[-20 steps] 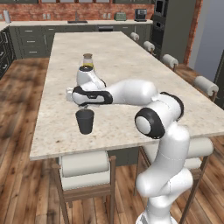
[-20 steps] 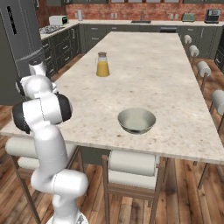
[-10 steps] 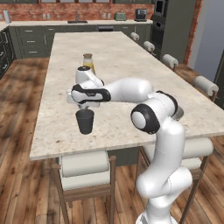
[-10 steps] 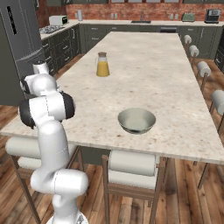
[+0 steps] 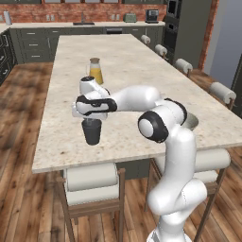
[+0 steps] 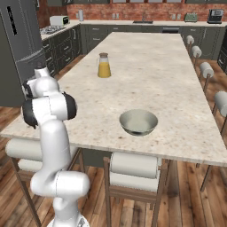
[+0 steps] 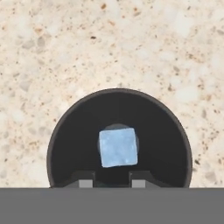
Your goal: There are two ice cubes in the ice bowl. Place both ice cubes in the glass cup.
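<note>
One pale blue ice cube (image 7: 117, 147) is dropping into the dark, round, straight-sided cup (image 5: 92, 132), with the jaws (image 7: 113, 183) hovering narrowly parted and empty just above its rim. Lifting off crooked could clip that rim and tip the cup on the smooth speckled stone worktop (image 5: 127, 71). Well apart stands the shallow grey-green bowl (image 6: 138, 122), glossy inside, no cube visible in it.

glass cup (image 5: 92, 132): dark, almost black tumbler, straight sides, upright on the speckled counter near its front edge; from above its round mouth (image 7: 119, 138) is open
ice cube (image 7: 117, 147): one pale blue square cube, dropping into the glass cup, about in the centre
ice bowl (image 6: 138, 122): shallow round grey-green bowl, upright, well apart from the cup; inside looks empty
</note>
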Available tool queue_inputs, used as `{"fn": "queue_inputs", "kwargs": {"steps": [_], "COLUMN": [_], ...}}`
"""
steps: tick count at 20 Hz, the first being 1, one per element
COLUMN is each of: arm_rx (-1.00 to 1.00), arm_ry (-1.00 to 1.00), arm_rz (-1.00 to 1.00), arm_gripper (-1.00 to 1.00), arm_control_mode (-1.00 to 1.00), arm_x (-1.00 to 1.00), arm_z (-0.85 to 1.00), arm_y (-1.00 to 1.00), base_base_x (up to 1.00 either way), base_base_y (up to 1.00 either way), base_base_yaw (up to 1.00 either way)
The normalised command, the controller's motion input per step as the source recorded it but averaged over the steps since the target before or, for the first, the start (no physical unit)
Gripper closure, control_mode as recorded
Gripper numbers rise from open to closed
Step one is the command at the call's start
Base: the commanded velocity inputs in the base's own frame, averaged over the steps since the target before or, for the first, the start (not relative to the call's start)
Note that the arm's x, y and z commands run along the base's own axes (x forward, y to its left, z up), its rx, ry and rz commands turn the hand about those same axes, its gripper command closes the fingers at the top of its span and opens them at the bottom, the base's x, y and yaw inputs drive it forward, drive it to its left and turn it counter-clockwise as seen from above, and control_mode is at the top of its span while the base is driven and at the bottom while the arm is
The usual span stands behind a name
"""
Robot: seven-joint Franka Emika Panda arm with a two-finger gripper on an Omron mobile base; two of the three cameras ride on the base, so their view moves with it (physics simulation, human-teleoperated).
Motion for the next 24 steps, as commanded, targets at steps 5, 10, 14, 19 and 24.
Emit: {"fn": "queue_inputs", "kwargs": {"steps": [5,10,14,19,24], "arm_rx": [0.00,0.00,-0.01,0.00,0.00], "arm_ry": [0.00,0.00,0.00,-0.01,-0.17], "arm_rz": [0.00,0.00,0.00,0.00,0.00], "arm_gripper": [1.00,1.00,-1.00,-1.00,-1.00], "arm_control_mode": [-1.00,-1.00,-1.00,-1.00,-1.00], "arm_x": [0.22,0.32,0.30,0.07,-0.18], "arm_z": [-0.16,-0.11,-0.05,0.20,0.78], "arm_y": [0.00,0.00,0.03,0.00,-0.01], "base_base_x": [0.00,0.00,0.00,0.00,0.00], "base_base_y": [0.00,0.00,0.00,0.00,0.00], "base_base_yaw": [0.00,0.00,0.00,0.00,0.00]}}
